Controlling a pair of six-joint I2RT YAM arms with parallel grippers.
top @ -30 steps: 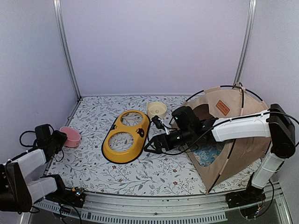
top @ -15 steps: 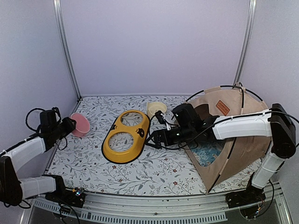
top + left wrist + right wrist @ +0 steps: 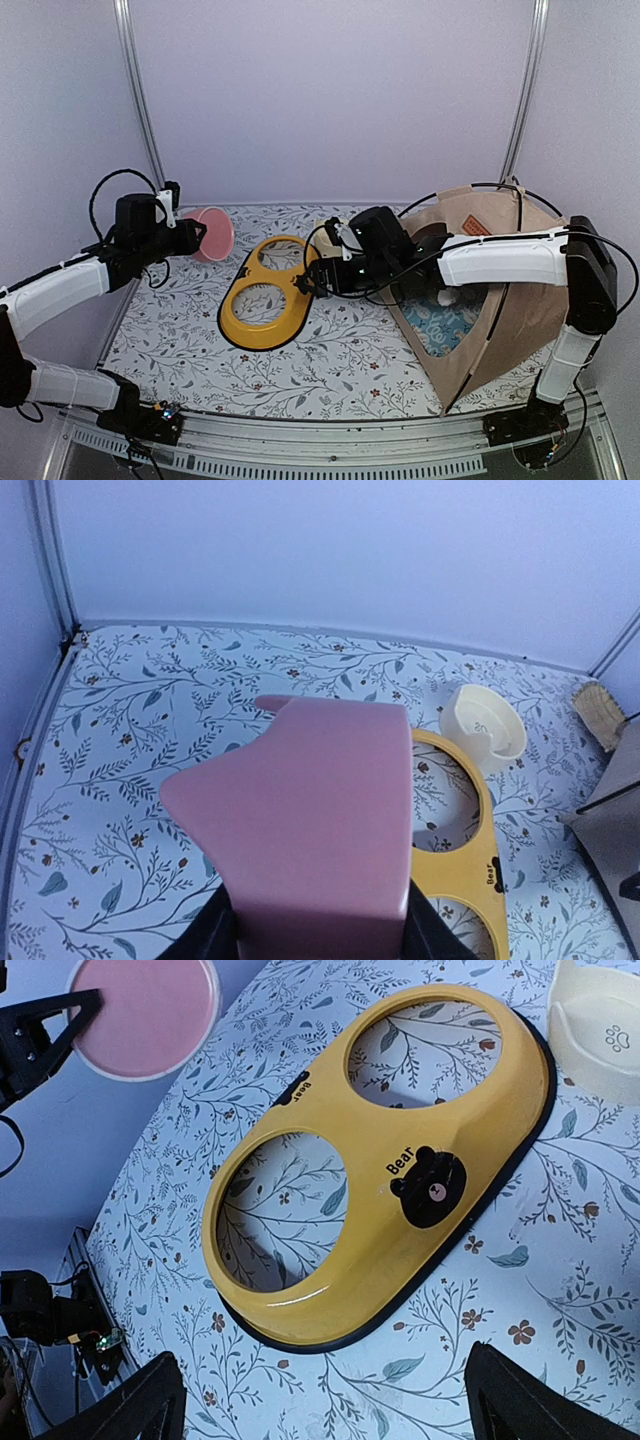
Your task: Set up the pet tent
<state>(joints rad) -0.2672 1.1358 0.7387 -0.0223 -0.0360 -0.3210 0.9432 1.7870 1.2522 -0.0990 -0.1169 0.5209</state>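
Yellow tray (image 3: 330, 1260) reads "Bear" twice. Left gripper (image 3: 190, 237) clamps pink bowl (image 3: 320, 810) at the tray's 10 o'clock. Right gripper (image 3: 325, 1405) is spread. Pet tent (image 3: 525, 300) label (image 3: 477, 227) is illegible.

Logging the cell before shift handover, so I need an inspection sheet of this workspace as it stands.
Surface: floral-print table, flat.
Job's things: pet tent standing at right, poles crossed on top; blue mat inside.
Clutter: yellow bowl tray at centre, both holes empty; cream bowl behind it.
Grippers: left gripper shut on pink bowl, held tilted in the air; right gripper jaws wide open, empty, facing the tray.
Cables: black loop over left arm; black leads at right wrist.
Surroundings: plain walls, metal posts.
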